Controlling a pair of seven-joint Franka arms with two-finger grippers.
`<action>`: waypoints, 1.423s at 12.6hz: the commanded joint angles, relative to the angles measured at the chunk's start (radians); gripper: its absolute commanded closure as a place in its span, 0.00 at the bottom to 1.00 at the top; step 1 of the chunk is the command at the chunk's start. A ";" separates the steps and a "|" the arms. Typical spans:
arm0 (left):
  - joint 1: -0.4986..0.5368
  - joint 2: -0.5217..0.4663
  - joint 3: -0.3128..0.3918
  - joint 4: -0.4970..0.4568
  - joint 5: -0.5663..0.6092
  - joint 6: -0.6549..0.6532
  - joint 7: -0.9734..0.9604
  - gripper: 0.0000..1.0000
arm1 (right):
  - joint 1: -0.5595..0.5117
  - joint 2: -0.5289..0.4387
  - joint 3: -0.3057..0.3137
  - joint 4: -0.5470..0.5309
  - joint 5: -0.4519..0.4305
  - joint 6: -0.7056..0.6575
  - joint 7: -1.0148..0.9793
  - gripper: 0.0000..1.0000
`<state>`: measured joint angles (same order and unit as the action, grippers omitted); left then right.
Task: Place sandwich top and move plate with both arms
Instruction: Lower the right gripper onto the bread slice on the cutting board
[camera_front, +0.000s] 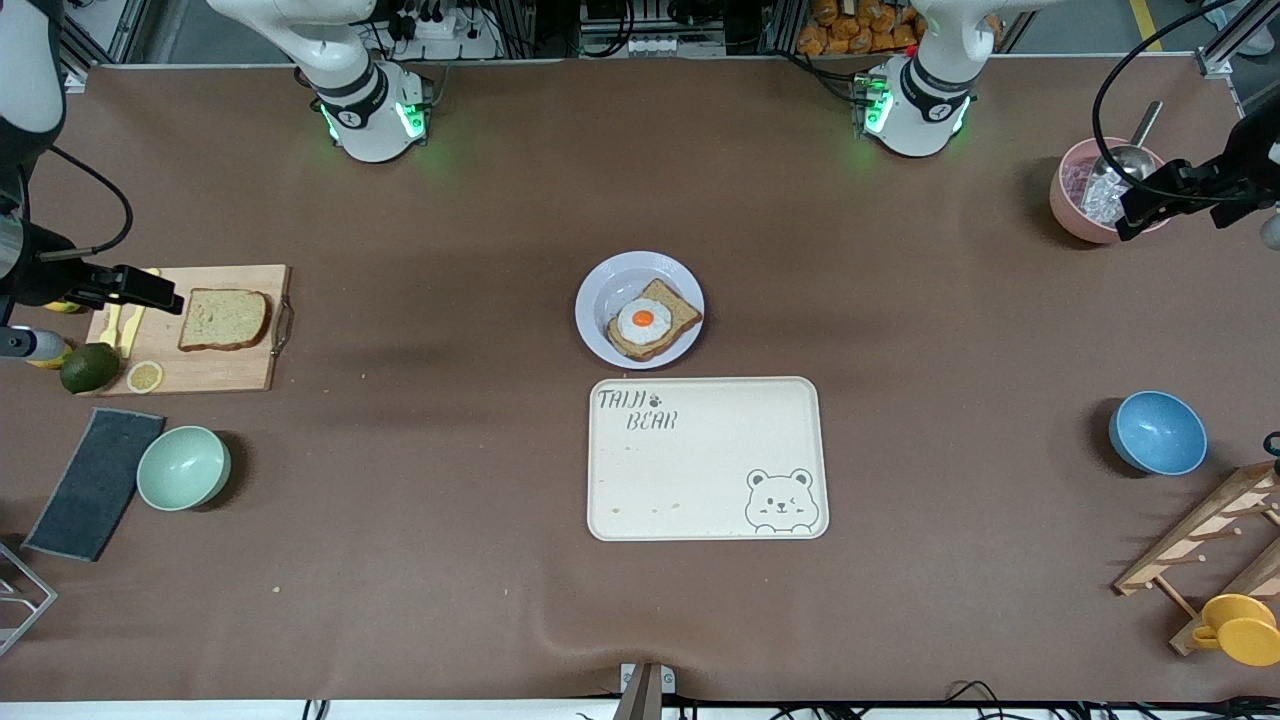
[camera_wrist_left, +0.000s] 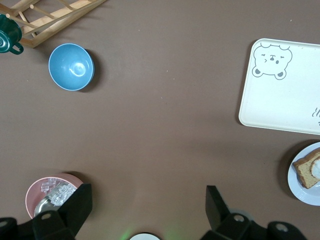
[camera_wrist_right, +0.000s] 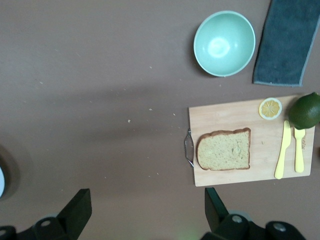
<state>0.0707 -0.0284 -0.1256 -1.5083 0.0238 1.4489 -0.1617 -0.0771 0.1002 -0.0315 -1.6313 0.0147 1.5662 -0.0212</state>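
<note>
The sandwich top (camera_front: 225, 319), a plain brown bread slice (camera_wrist_right: 224, 149), lies on a wooden cutting board (camera_front: 205, 372) toward the right arm's end of the table. The plate (camera_front: 608, 285) sits mid-table and holds another slice topped with a fried egg (camera_front: 650, 320); its edge also shows in the left wrist view (camera_wrist_left: 299, 184). My right gripper (camera_front: 160, 293) hangs open and empty over the cutting board's outer end (camera_wrist_right: 146, 200). My left gripper (camera_front: 1140, 205) hangs open and empty over the pink bowl at the left arm's end (camera_wrist_left: 149, 196).
A cream bear-printed tray (camera_front: 707, 458) lies just nearer the front camera than the plate. The board also carries a lime (camera_front: 89, 367), a lemon slice and yellow cutlery. Green bowl (camera_front: 183, 467), dark cloth (camera_front: 95, 482), pink bowl (camera_front: 1070, 205), blue bowl (camera_front: 1157, 432), wooden rack (camera_front: 1205, 540).
</note>
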 joint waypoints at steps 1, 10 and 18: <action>0.003 0.005 -0.002 -0.004 -0.010 0.015 -0.002 0.00 | -0.049 -0.005 0.008 -0.044 0.004 0.025 -0.067 0.00; 0.003 -0.002 -0.014 -0.001 -0.010 -0.005 0.011 0.00 | -0.242 0.021 0.008 -0.314 0.005 0.279 -0.312 0.03; 0.003 0.007 -0.014 -0.018 -0.012 -0.005 0.013 0.00 | -0.385 0.202 0.008 -0.338 0.070 0.439 -0.467 0.38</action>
<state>0.0681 -0.0156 -0.1357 -1.5148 0.0216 1.4501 -0.1573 -0.4370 0.2715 -0.0381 -1.9783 0.0577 1.9899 -0.4655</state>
